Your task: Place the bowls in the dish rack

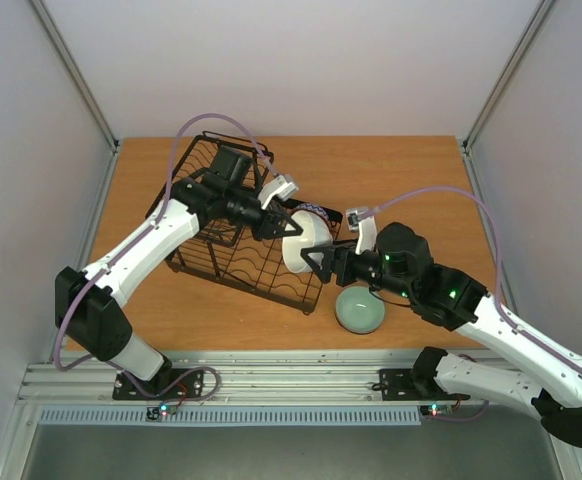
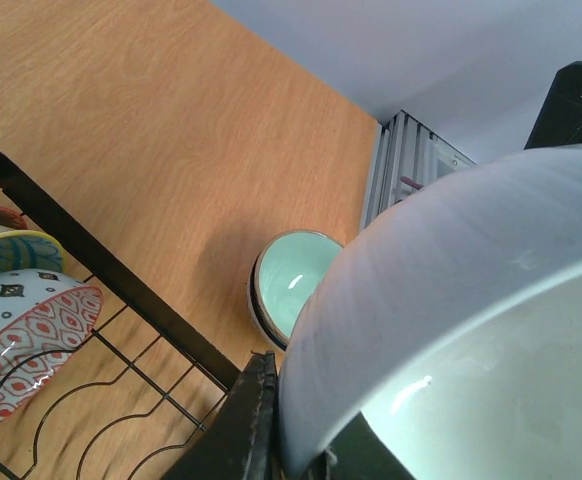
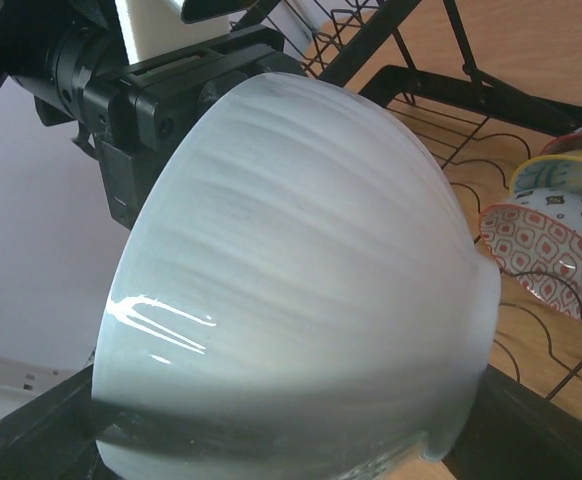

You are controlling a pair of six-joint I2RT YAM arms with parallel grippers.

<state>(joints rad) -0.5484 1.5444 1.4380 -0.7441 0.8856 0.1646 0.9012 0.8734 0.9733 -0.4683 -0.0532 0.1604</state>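
A plain white bowl (image 1: 299,245) (image 2: 451,300) (image 3: 301,250) hangs on edge over the right end of the black wire dish rack (image 1: 206,265) (image 2: 91,270) (image 3: 441,85). My left gripper (image 1: 283,228) (image 2: 291,420) is shut on its rim. My right gripper (image 1: 321,262) (image 3: 291,440) stands wide, one finger on each side of the bowl's outer wall; I see no firm pinch. A pale green bowl (image 1: 359,310) (image 2: 296,280) sits upright on the table just right of the rack. Inside the rack lean a red-and-white patterned bowl (image 2: 26,340) (image 3: 551,250) and a yellow-rimmed one (image 2: 11,250).
A blue patterned bowl (image 1: 316,212) shows behind the white one at the rack's right end. The rack's raised basket section (image 1: 216,160) is at the far end. Both arms meet over the rack's right corner. Metal rails (image 1: 271,375) run along the table's near edge.
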